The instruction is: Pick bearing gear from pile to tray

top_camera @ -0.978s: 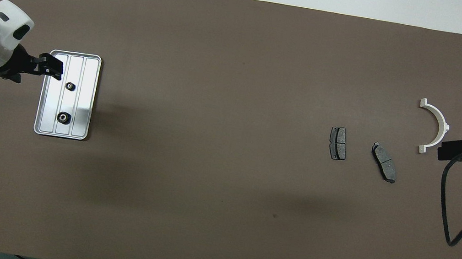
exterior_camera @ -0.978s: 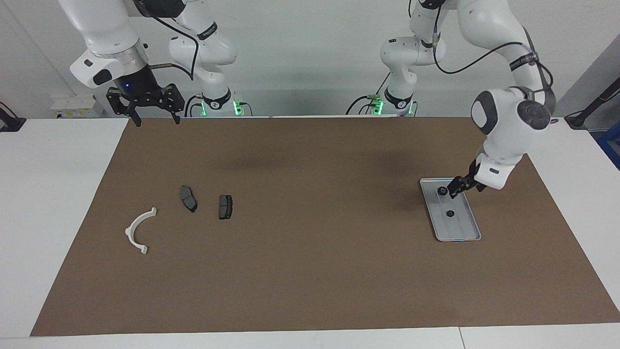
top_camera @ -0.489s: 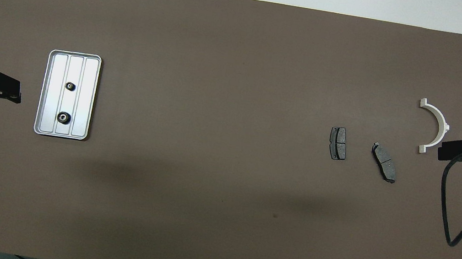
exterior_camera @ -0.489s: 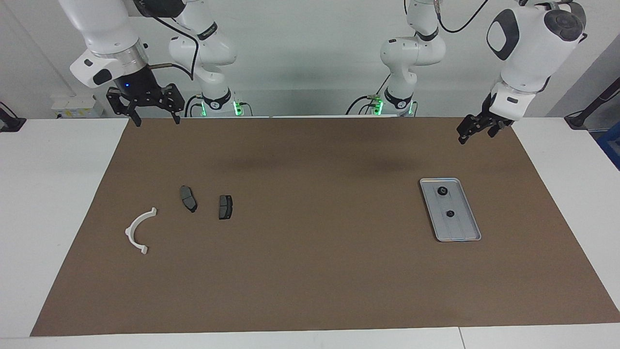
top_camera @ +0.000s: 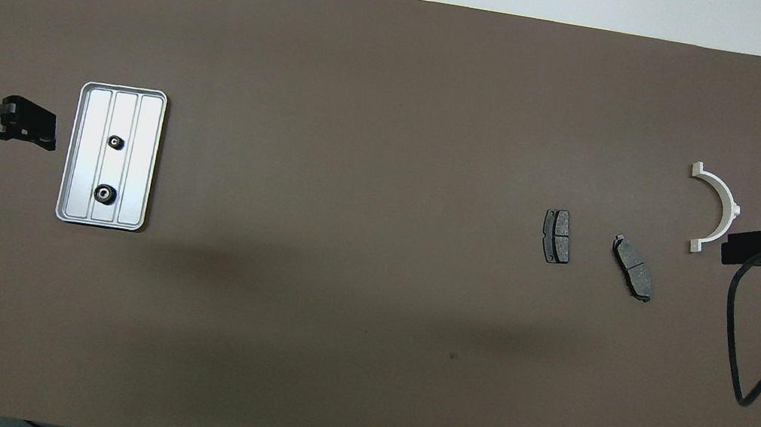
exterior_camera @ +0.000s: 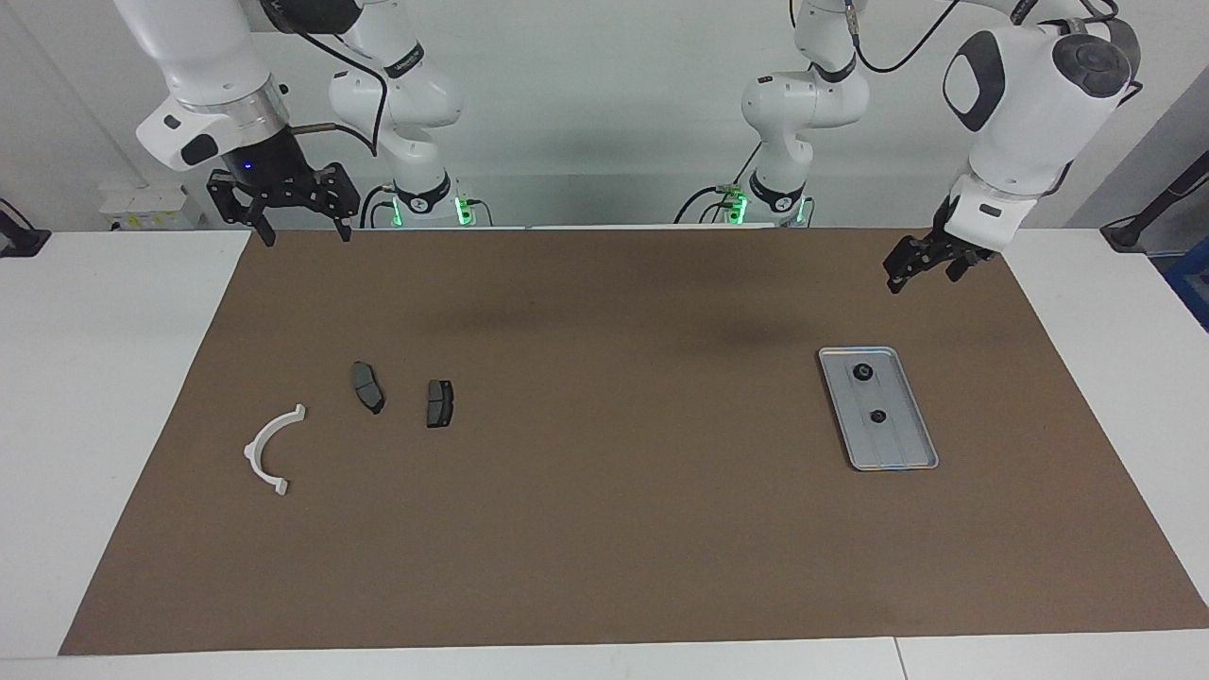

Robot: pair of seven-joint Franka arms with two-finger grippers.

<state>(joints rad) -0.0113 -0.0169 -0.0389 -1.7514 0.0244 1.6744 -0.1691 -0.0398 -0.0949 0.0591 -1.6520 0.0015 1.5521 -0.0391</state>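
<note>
The silver tray (exterior_camera: 899, 446) lies on the brown mat toward the left arm's end; it also shows in the overhead view (top_camera: 141, 164). Two small black gears (exterior_camera: 861, 372) (exterior_camera: 877, 416) lie in it, one nearer to the robots than the other (top_camera: 116, 142) (top_camera: 102, 194). The pile lies toward the right arm's end: a white half-ring bracket (exterior_camera: 267, 448) (top_camera: 723, 207) and two dark grey plates (exterior_camera: 367, 386) (exterior_camera: 439, 402). My left gripper (exterior_camera: 894, 280) (top_camera: 47, 138) hangs empty in the air over the mat beside the tray. My right gripper (exterior_camera: 304, 234) is open and empty, waiting high over the mat's edge by its base.
The brown mat (exterior_camera: 614, 529) covers most of the white table. A black cable (top_camera: 746, 363) loops down from the right arm near the bracket.
My left gripper rose from the tray, leaving the gear nearer the robots lying in it, then sank slightly back toward the tray. The right arm has not moved.
</note>
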